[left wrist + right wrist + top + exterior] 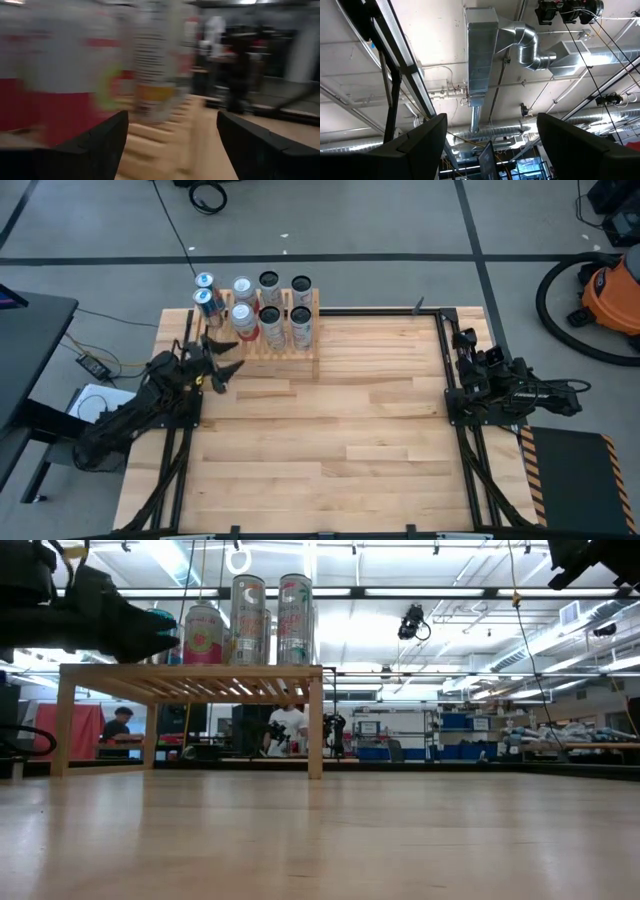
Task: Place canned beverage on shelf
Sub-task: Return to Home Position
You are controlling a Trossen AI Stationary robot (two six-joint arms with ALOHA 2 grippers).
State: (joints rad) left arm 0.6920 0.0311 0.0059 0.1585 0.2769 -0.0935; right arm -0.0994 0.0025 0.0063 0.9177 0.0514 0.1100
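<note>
The light-wood slatted shelf (285, 358) stands on its legs at the table's far left and also shows in the low view (190, 675). Several cans stand upright on its top, among them a pink-and-white can (203, 635) and two tall pale cans (247, 620) (295, 618). Two blue-topped cans (206, 292) show at the shelf's left end. My left gripper (225, 358) is open and empty just in front of the shelf's left part. Its wrist view (172, 145) looks at blurred cans (155, 65) close ahead. My right gripper (492, 145) is open and empty, pointing up at the ceiling, at the table's right edge (468, 340).
The light wooden tabletop (350, 440) stretches in front of and to the right of the shelf. Dark frame rails (445, 360) run along the table's sides. An orange vacuum cleaner (610, 295) stands on the floor beyond the right edge. People (288, 730) are far off in the room.
</note>
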